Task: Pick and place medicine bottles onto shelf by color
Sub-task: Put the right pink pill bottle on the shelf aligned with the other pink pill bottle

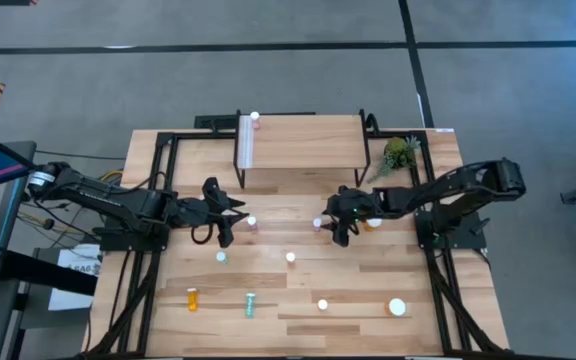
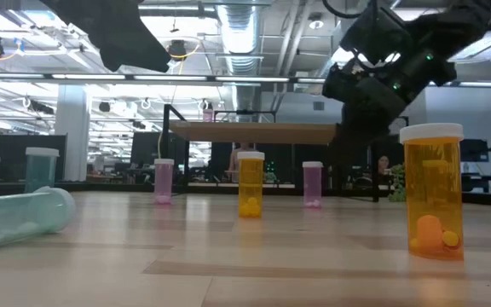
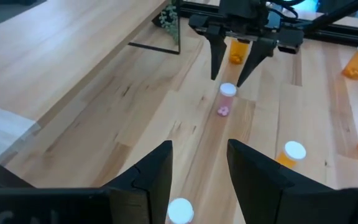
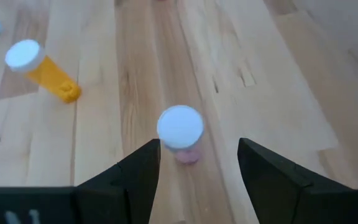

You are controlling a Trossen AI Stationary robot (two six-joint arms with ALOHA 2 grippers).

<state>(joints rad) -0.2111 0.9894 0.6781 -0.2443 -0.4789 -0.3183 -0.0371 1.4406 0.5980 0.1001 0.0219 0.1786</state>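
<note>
The light-wood shelf [image 1: 298,140] stands at the table's far middle with one pink bottle [image 1: 255,117] on its left end. My right gripper [image 4: 199,165] is open, slanting down over an upright pink bottle [image 4: 180,129] whose white cap shows between its fingers, with gaps on both sides. My left gripper [image 3: 199,163] is partly open in the left middle. Another pink bottle [image 1: 252,222] stands just ahead of its fingertips, its cap [image 3: 180,210] showing low between the fingers. Neither gripper touches a bottle.
An orange bottle [image 1: 373,222] stands under my right arm. A teal bottle [image 1: 221,257] and an orange one [image 1: 290,258] stand mid-table. Nearer the front are a lying orange bottle [image 1: 192,298], a lying teal one [image 1: 250,305], a small one [image 1: 322,305] and a wide orange one [image 1: 397,307]. A plant [image 1: 398,153] sits right of the shelf.
</note>
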